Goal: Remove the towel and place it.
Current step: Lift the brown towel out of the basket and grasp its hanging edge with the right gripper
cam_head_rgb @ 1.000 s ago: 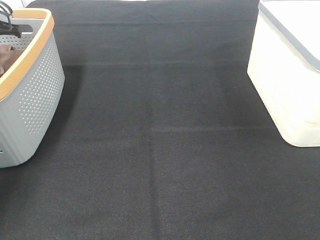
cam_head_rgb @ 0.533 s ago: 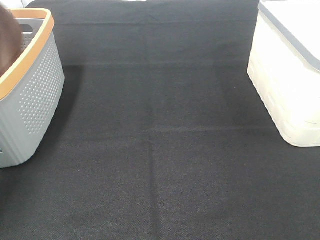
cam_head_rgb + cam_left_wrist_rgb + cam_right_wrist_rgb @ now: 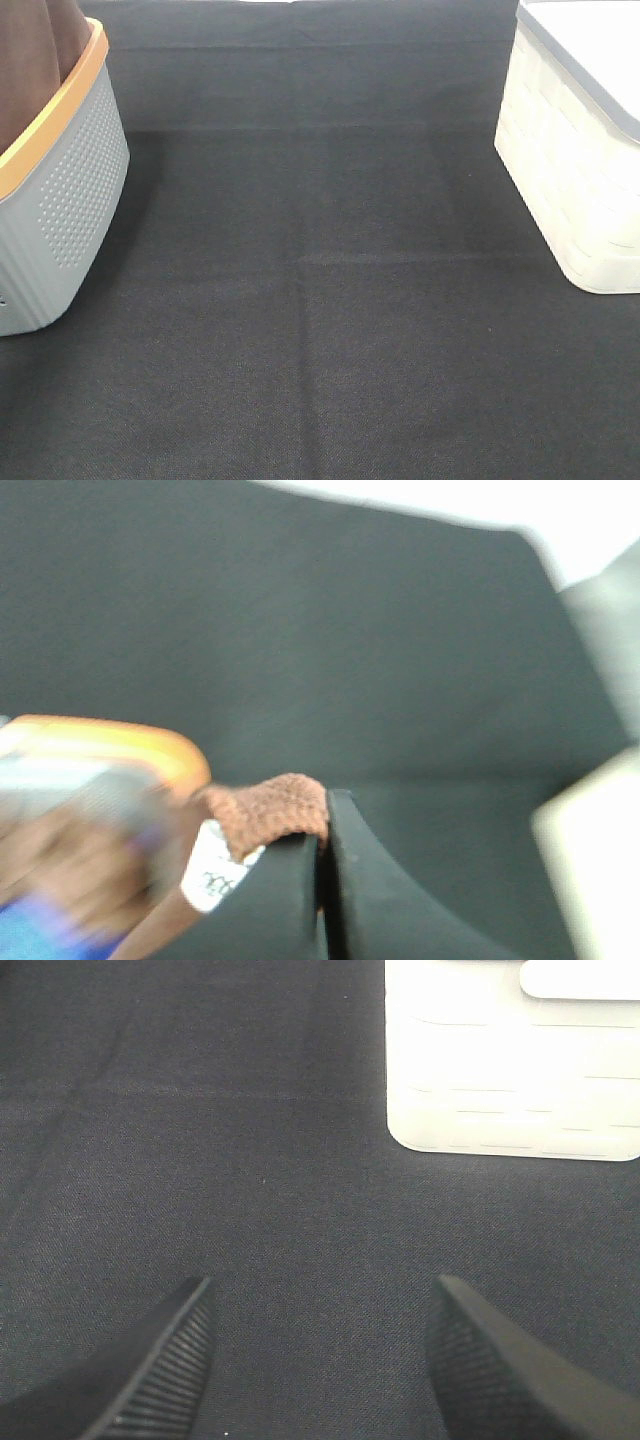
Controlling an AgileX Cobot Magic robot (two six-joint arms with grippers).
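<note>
Up out of the basket has come the towel: a second ago brown cloth lay low inside, and now it hangs as a tall brown sheet above the orange rim, running off the top of the overhead view. The left gripper has its jaws pressed together on the towel's hem, with the white tag just beside them. The right gripper hovers over the black mat near the white bin, jaws wide apart and holding nothing.
</note>
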